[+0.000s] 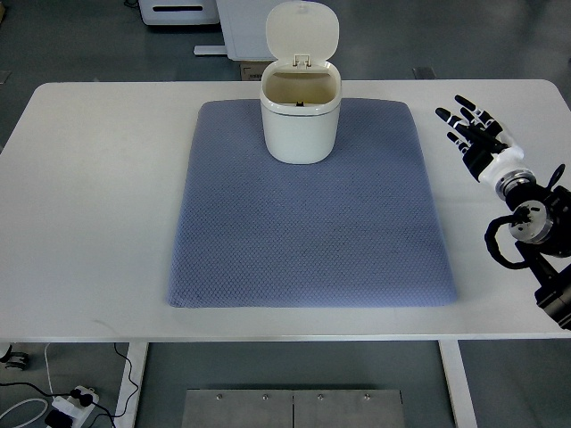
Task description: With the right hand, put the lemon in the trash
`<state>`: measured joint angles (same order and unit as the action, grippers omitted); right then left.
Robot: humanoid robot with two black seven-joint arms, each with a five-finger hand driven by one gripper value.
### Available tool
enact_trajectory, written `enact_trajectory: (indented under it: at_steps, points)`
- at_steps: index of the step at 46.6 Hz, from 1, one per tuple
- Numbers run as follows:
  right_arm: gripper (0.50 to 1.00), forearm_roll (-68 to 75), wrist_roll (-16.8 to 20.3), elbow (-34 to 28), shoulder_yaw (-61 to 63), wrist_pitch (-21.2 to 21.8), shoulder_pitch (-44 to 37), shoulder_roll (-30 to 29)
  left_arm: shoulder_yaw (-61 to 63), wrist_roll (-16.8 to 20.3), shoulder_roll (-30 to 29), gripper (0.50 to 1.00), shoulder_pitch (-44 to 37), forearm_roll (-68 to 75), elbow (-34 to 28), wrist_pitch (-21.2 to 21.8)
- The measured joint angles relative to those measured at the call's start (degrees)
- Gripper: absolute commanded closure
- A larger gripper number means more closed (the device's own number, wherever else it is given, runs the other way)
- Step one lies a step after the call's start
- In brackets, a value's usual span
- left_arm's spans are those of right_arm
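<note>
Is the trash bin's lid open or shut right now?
Open. The lid stands tipped back behind the white trash bin on the blue mat, leaving the mouth uncovered. No lemon is visible.

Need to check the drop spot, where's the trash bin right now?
The trash bin stands lid-open at the far centre edge of the blue mat, left of the right robot hand.

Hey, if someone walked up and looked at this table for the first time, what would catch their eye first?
Probably the white trash bin with its lid flipped up, standing at the far edge of the blue-grey mat that covers the middle of the white table. Next, the robot's right hand at the right side, fingers spread and holding nothing. No lemon shows anywhere on the table.
</note>
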<state>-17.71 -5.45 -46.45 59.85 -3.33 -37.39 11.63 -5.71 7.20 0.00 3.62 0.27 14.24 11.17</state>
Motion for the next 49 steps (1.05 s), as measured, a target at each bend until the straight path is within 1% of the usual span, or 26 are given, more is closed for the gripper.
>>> enact_trajectory:
  at_steps: [9, 13, 17, 20, 29, 38, 45, 49]
  points:
    - [0.5, -0.1, -0.2, -0.1, 3.4, 0.1, 0.5, -2.8, 0.0, 0.0, 0.0, 0.5, 0.0, 0.0, 0.0, 0.0]
    - [0.5, -0.5, -0.4, -0.1, 5.7, 0.7, 1.5, -4.3, 0.0, 0.0, 0.0, 0.5, 0.0, 0.0, 0.0, 0.0]
    - [0.5, -0.7, -1.4, -0.1, 6.9, 1.6, 2.1, -5.2, 0.0, 0.0, 0.0, 0.5, 0.0, 0.0, 0.0, 0.0]
    - [0.5, -0.9, -2.3, 0.0, 7.1, 2.0, 2.6, -5.5, 0.0, 0.0, 0.0, 0.5, 0.0, 0.0, 0.0, 0.0]
    - [0.5, -5.2, -3.1, 0.1, 7.2, 3.1, 3.7, -5.6, 0.0, 0.0, 0.0, 0.5, 0.0, 0.0, 0.0, 0.0]
    - [0.5, -12.1, -5.7, 0.1, 7.3, 3.2, 3.8, -6.4, 0.0, 0.0, 0.0, 0.5, 0.0, 0.0, 0.0, 0.0]
    - [0.5, -14.0, -6.1, 0.1, 9.0, 3.2, 4.4, -7.6, 0.0, 0.0, 0.0, 0.5, 0.0, 0.0, 0.0, 0.0]
    - [0.5, -14.4, -7.0, 0.1, 9.2, 3.2, 4.5, -7.8, 0.0, 0.0, 0.0, 0.5, 0.0, 0.0, 0.0, 0.0]
